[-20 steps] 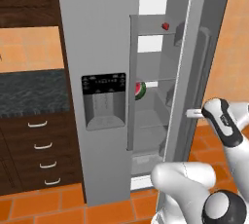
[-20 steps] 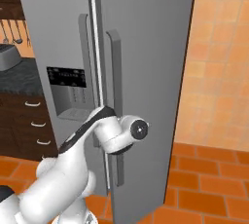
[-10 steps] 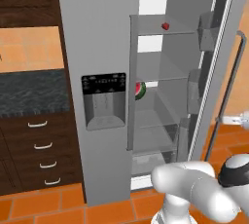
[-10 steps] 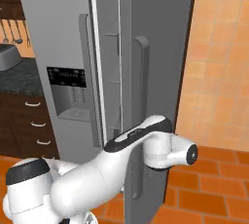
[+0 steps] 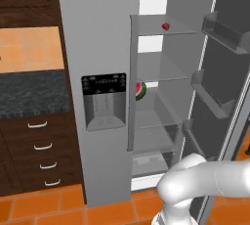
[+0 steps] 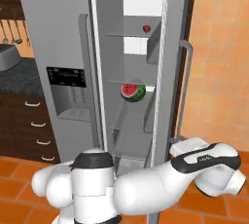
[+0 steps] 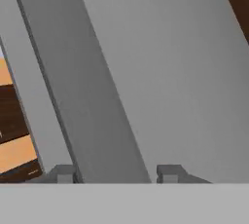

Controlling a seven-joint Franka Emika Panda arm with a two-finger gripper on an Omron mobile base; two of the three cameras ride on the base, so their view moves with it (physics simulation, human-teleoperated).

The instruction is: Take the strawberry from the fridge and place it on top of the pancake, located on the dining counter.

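Below the strawberry (image 5: pixel 166 26), a watermelon slice (image 6: pixel 132 92) sits shelved.

We see the fridge (image 5: pixel 97 48) door (image 5: pixel 229 97) swing much wider toward the frame's right, exposing the strawberry (image 5: pixel 166 26) at upper centre and more shelves. Our arm (image 6: pixel 160 174) drops lower right.

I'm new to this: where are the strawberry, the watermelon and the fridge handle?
strawberry (image 5: pixel 166 26): left base view, middle of the berry.
watermelon (image 6: pixel 132 92): right base view, red flesh.
handle (image 7: pixel 92 121): hand view, the bar's flat face.
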